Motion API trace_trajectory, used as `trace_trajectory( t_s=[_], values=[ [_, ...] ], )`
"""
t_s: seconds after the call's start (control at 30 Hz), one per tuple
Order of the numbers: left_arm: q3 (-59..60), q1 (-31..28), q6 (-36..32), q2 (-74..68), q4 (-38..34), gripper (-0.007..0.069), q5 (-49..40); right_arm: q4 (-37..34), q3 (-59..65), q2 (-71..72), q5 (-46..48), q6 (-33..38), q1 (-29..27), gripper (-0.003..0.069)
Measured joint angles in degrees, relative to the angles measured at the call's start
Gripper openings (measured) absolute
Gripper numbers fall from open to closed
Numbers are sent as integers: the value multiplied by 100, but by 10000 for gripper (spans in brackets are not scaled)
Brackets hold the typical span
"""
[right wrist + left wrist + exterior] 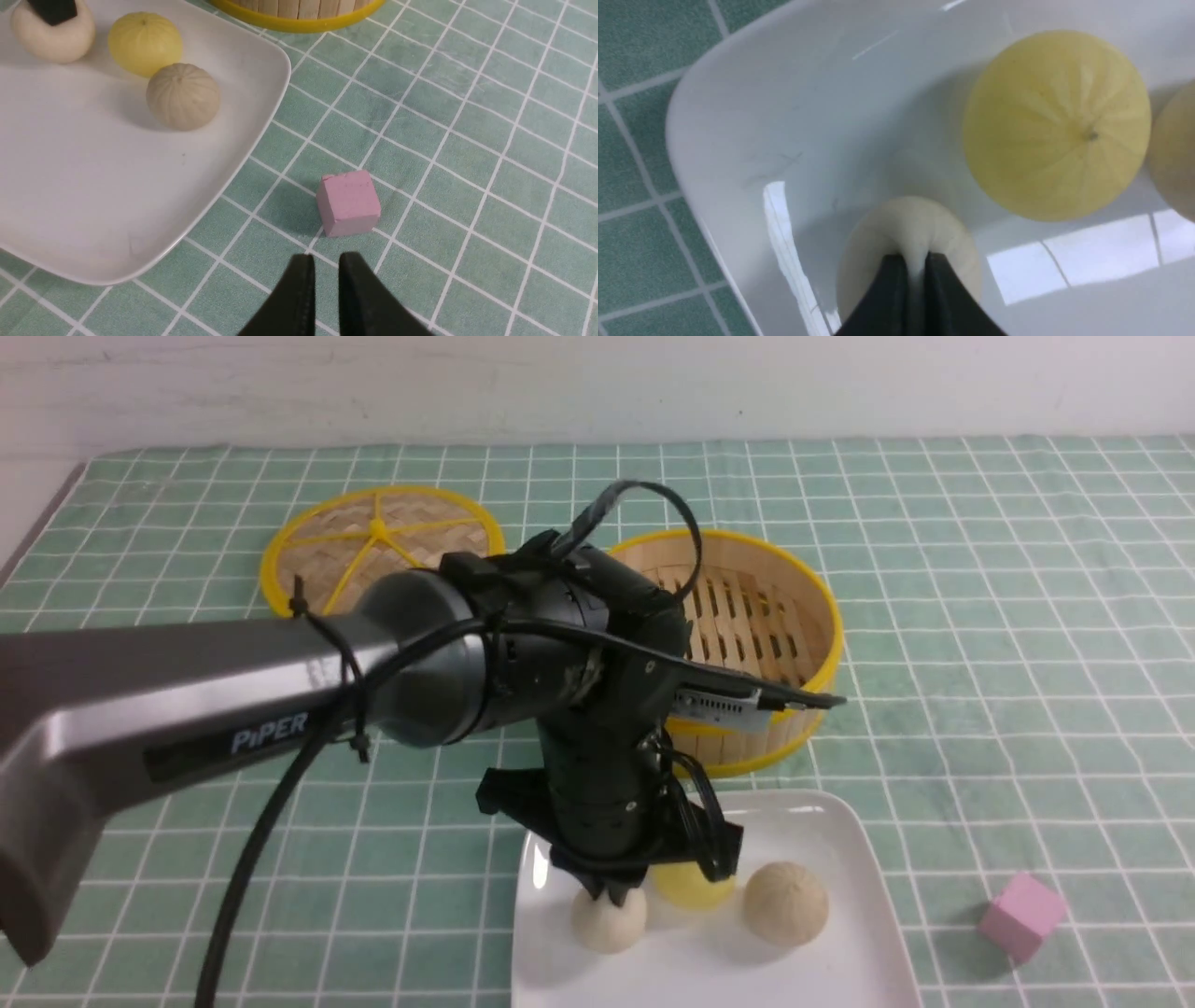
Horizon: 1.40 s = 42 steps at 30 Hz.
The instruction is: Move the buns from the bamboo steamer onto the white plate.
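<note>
All three buns lie on the white plate (845, 845). My left gripper (611, 894) points down at the plate's left part and is shut on the pale cream bun (609, 922), pinching its soft top between the black fingertips (892, 270). The bun rests on the plate (784, 116). Beside it lie the yellow bun (695, 889) (1057, 126) and the beige ridged bun (785, 903) (183, 96). The bamboo steamer (826, 616) behind the plate shows only its bare slatted floor. My right gripper (325, 266) hovers over the cloth, partly open and empty; it is outside the front view.
A pink cube (1022, 913) (348, 203) sits on the green checked cloth to the right of the plate, just ahead of my right gripper. The flat woven lid (373, 537) lies at the back left. My left arm hides part of the steamer's left side.
</note>
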State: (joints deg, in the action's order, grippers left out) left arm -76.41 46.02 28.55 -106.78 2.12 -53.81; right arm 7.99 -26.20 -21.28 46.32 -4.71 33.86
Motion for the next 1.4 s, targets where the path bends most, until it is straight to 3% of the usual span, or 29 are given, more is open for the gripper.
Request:
trace_trajectory(
  t_s=[0.27, 0.5, 0.67, 0.8, 0.9, 1.03, 1.4],
  values=[
    [47, 0, 244, 0, 46, 91, 113, -151, -13, 0, 33, -1, 0, 106],
    [47, 0, 481, 5, 46, 282, 132, -375, -567, 184, 886, -18, 0, -10],
    [47, 0, 486, 96, 110, 377, 137, -542, -796, 661, 1222, -382, 0, -15],
    [35, 0, 486, 177, 242, 388, 123, -549, -580, 980, 630, -642, 0, -15],
    [-11, 0, 486, 215, 321, 391, 90, -543, 32, 1139, -837, -734, 0, -12],
    [-23, 0, 481, 215, 328, 391, 90, -543, 585, 1139, -2001, -739, 0, -8],
    [-28, 0, 481, 215, 340, 389, 86, -450, 749, 1139, -2232, -739, 0, -1]
  ],
)
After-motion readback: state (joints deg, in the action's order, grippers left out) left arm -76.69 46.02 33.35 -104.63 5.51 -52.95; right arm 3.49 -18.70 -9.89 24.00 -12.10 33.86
